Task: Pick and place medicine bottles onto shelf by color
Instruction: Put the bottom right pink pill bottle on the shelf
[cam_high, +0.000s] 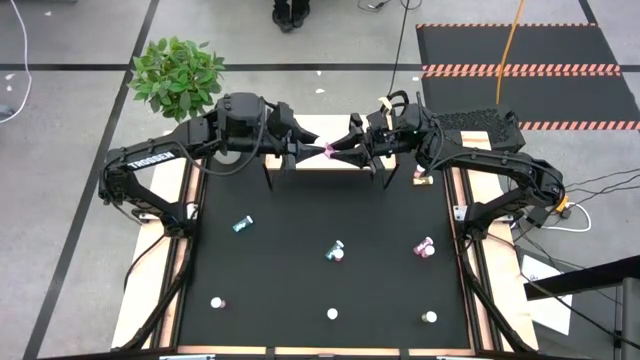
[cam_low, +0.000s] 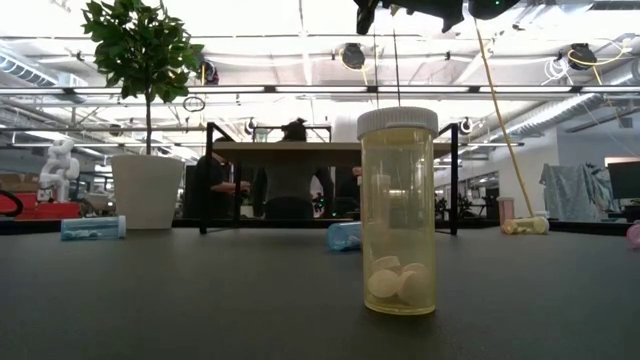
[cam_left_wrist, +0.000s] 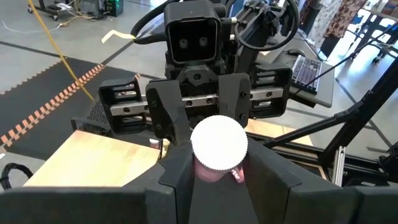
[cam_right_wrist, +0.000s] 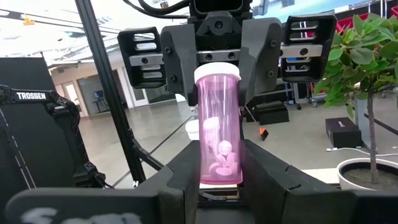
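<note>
Yellow bottle (cam_low: 399, 212) hiding shelf (cam_low: 300, 148) right part.

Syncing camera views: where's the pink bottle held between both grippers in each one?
High view: pink bottle at top centre, between the left gripper and right gripper, above the shelf.
Low view: not in it; the arms run off the top edge.
Left wrist view: centre, white cap facing the camera.
Right wrist view: centre, seen side-on.
Shared landmark: the potted plant.
</note>
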